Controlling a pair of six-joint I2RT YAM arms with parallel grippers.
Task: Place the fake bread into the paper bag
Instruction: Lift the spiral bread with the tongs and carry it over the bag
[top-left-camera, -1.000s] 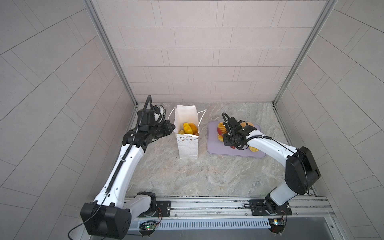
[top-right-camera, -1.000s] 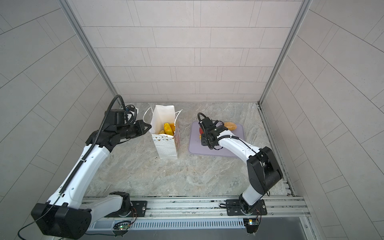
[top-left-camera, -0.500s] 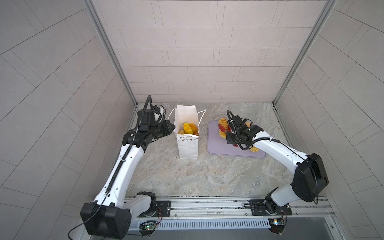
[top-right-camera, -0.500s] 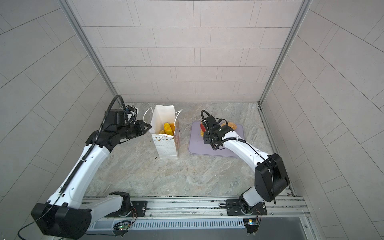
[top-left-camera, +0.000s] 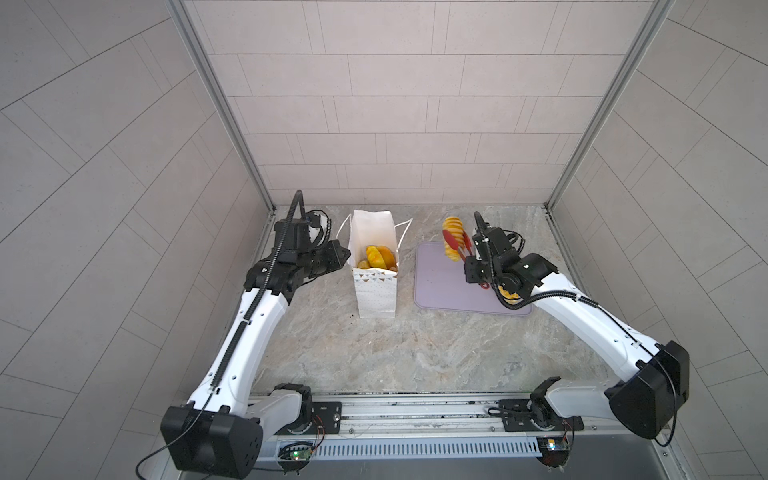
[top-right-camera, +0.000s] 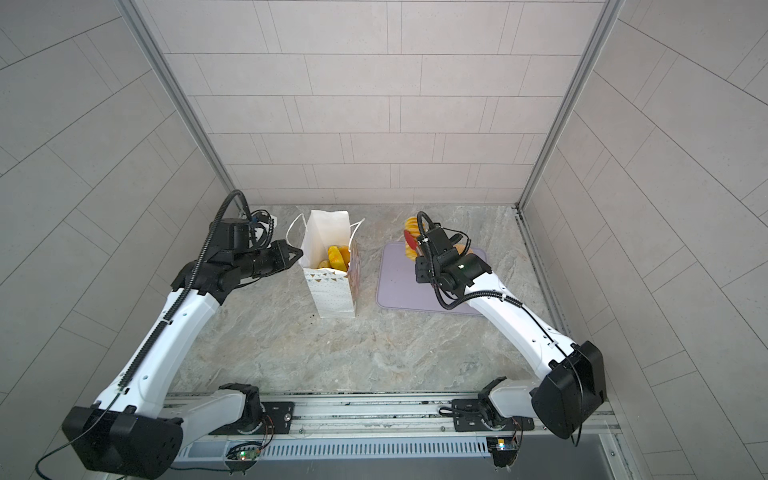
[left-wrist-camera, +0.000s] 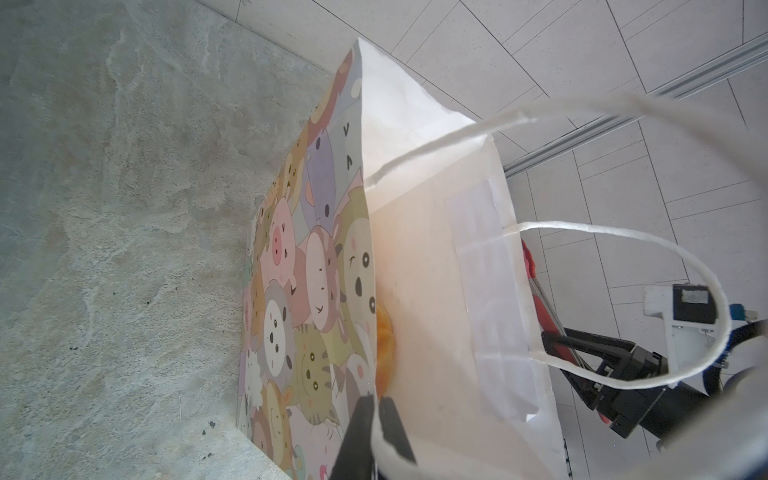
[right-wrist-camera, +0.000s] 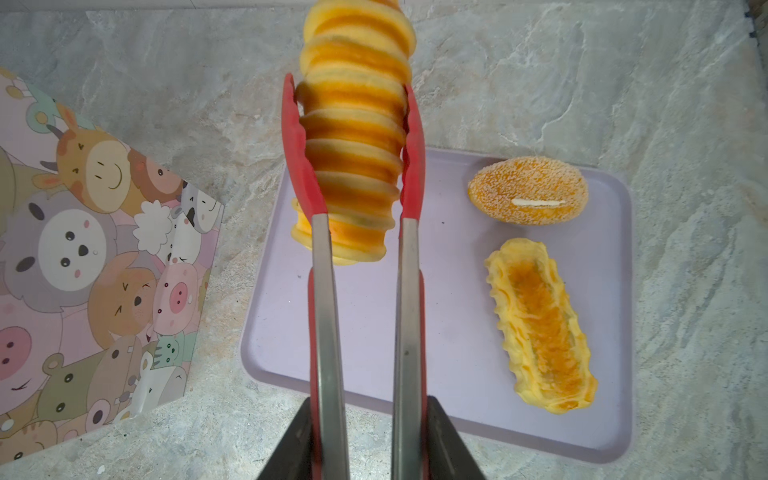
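The left end effector (left-wrist-camera: 376, 415) is closed on the bag (left-wrist-camera: 316, 257). It pinches the rim of the animal-print wall, which is the bag's left wall in both top views. The bag stands upright and open on the bench (top-left-camera: 415, 345), and several yellow and orange breads (top-left-camera: 378, 257) lie low inside it.

The right end effector (right-wrist-camera: 370, 440) is clamped around the steel arms of the tongs (right-wrist-camera: 324, 311). Their red tips squeeze a ridged loaf (right-wrist-camera: 353, 137) from both sides. That loaf hangs in the air to the right of the bag, apart from it, with its long axis in line with the tongs.

Below it, near the bag's right side, the tray (right-wrist-camera: 457, 332) lies flat on the bench. On the tray's half away from the bag sit a seeded bun (right-wrist-camera: 528, 191) and a split loaf (right-wrist-camera: 540, 328), apart from each other.
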